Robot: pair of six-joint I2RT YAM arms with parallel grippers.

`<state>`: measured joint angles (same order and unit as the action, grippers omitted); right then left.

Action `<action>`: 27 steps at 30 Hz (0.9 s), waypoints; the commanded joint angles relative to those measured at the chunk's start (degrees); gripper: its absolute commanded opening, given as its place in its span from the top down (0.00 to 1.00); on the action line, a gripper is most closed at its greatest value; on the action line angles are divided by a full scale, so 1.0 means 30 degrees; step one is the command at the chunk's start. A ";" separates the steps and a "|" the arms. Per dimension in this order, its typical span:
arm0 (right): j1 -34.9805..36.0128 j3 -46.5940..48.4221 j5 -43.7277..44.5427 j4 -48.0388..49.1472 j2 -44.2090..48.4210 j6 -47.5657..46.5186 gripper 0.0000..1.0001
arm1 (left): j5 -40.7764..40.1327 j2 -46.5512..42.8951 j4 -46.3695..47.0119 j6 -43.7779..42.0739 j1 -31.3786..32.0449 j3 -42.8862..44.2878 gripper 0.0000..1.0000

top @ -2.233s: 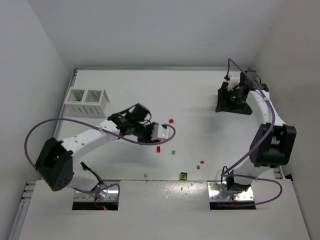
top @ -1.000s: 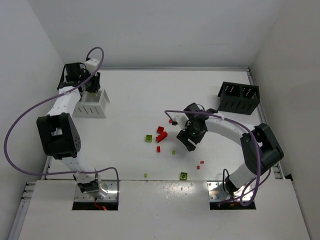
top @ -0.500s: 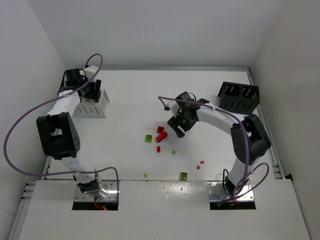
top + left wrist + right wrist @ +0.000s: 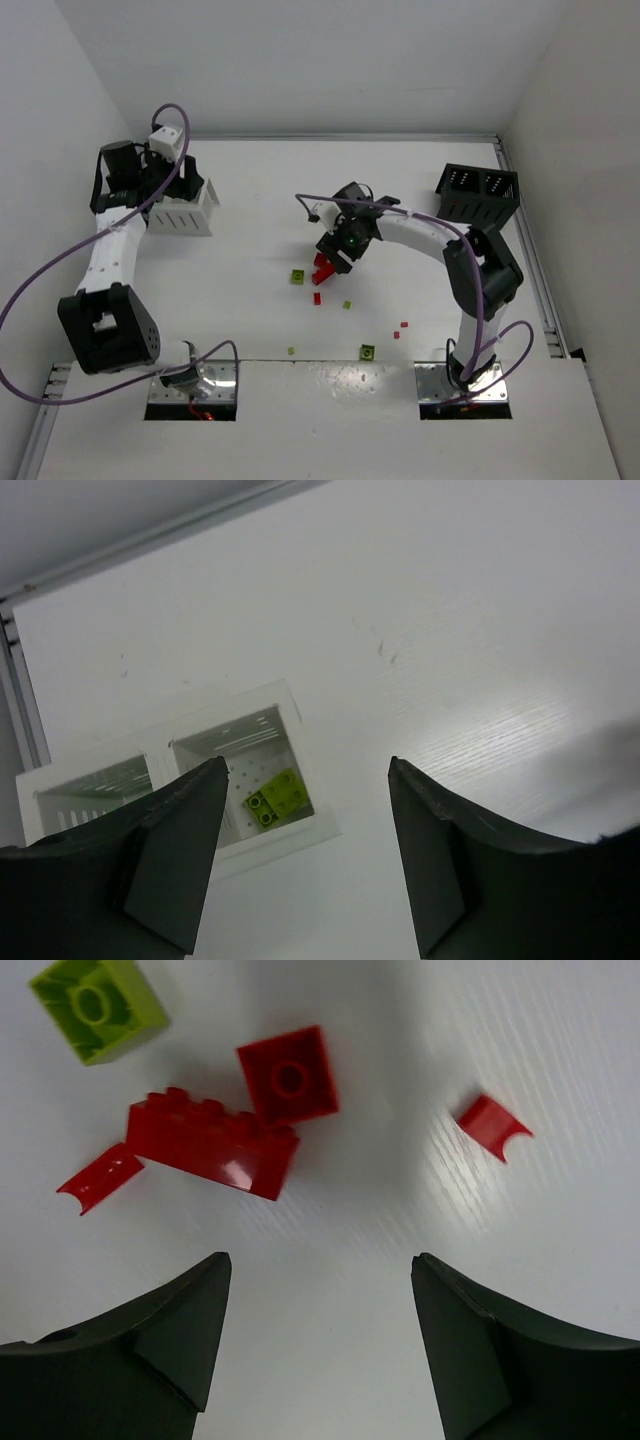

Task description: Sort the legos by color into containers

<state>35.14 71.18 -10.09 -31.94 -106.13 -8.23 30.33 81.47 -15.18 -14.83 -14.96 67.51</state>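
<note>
Right jaws have swung to the red legos (image 4: 210, 1145) — gaping, empty, bricks just beyond their tips.

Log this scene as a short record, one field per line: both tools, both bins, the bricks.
left tool: open, empty, above white bin
white bin: yellow-green brick in one compartment
right tool: open, empty, above red cluster
red cluster: long brick, square brick, two curved bits, all on the table
green brick: beside the cluster
black bin: far right, contents not visible
loose bits: scattered nearer the arm bases
</note>
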 commanded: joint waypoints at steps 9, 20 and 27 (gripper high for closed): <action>0.2378 0.0093 -0.0741 0.2242 -0.0775 -0.6892 0.25 | 0.3221 -0.2929 -0.1005 -0.0066 0.0124 -0.0761 0.29; 0.3083 0.0444 0.0052 0.2938 -0.2388 -0.8038 0.39 | 0.3397 -0.3603 -0.1356 -0.0799 0.0124 -0.1115 0.29; 0.3083 -0.0433 0.1136 0.3587 -0.1395 -0.7192 0.85 | 0.3546 -0.4479 -0.1910 -0.3018 0.1028 -0.2111 0.29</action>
<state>44.03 70.67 -8.12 -23.55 -112.99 -30.83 39.51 70.59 -20.47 -18.98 -14.11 61.87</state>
